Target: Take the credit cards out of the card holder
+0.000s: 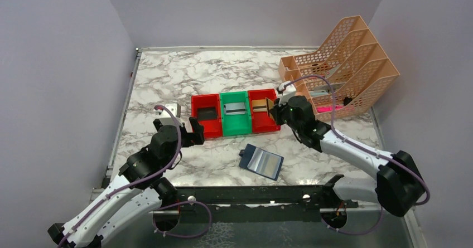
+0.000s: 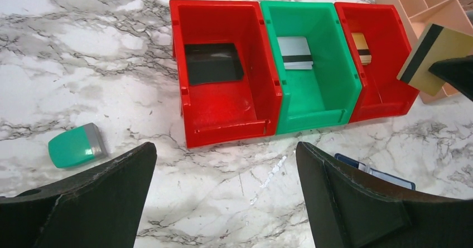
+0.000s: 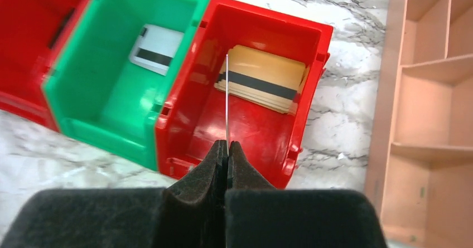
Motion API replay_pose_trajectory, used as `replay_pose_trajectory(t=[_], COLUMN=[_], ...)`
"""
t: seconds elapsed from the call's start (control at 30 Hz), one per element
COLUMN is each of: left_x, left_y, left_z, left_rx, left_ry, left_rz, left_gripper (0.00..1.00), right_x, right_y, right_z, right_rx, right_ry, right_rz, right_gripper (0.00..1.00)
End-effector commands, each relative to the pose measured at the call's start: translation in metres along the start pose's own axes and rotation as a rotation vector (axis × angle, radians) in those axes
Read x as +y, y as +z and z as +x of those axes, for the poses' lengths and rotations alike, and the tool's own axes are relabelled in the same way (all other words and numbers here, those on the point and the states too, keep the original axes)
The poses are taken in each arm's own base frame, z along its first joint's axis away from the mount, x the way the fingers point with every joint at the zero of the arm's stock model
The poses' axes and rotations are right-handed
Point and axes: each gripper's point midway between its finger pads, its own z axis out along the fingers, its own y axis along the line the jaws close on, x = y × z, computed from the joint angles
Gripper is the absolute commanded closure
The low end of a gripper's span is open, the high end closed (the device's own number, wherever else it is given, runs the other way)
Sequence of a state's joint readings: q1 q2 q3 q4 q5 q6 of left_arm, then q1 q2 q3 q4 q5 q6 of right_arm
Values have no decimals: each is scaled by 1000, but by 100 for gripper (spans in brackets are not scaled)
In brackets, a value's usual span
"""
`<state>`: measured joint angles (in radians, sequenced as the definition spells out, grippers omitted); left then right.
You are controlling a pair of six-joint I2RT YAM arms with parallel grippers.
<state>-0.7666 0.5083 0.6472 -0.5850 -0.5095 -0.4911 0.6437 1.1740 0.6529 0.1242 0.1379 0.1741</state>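
open room first: the marble table [image 1: 184, 75] is bare behind the bin row right up to the back edge, but the peach file rack [image 1: 346, 64] crowds the right rear corner, near the right red bin [image 1: 265, 126]. teal block [image 2: 75, 146] sits left of the bins. card holder [image 1: 261, 161] lies open in front of the row, apart from it. left gripper [image 1: 196, 132] hangs spread wide by the left red bin [image 2: 223, 120], holding nothing; black card [image 2: 212, 63] lies inside that one. green bin [image 2: 312, 108] has the silver card [image 2: 295, 53]. right gripper [image 3: 227, 147] pinches a gold card [image 2: 432, 58] edge-on above the right red bin, over the gold stack [image 3: 262, 78].
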Motion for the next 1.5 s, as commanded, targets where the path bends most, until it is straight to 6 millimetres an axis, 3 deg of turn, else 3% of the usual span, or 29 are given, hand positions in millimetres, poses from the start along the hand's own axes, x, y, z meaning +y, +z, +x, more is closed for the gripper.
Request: replay_pose_trajectory(t=[0.0, 0.13, 0.53, 0.63, 0.83, 1.03, 1.27, 1.47], left_x=[9, 6, 1, 3, 5, 5, 6, 6], left_y=[2, 6, 12, 10, 8, 8, 8, 8], left_z=[-2, 2, 9, 7, 4, 4, 4, 5], left_rx=[-26, 3, 47, 33, 16, 16, 14, 17], left_ry=[5, 19, 44, 35, 24, 23, 21, 22], left_rz=[-46, -42, -38, -37, -43, -45, -46, -46], left_gripper=[1, 1, 1, 1, 1, 1, 1, 1], right_x=[-12, -24, -27, -31, -36, -37, -28, -28], right_y=[24, 41, 95, 99, 107, 115, 119, 123], right_z=[-18, -21, -7, -10, 8, 12, 32, 44], right_rx=[-33, -33, 37, 32, 61, 64, 127, 188], right_ry=[-243, -320, -722, -791, -947, -989, -1006, -972], right_rz=[42, 106, 63, 79, 60, 55, -38, -61], right_gripper=[98, 98, 99, 99, 99, 97, 92, 81])
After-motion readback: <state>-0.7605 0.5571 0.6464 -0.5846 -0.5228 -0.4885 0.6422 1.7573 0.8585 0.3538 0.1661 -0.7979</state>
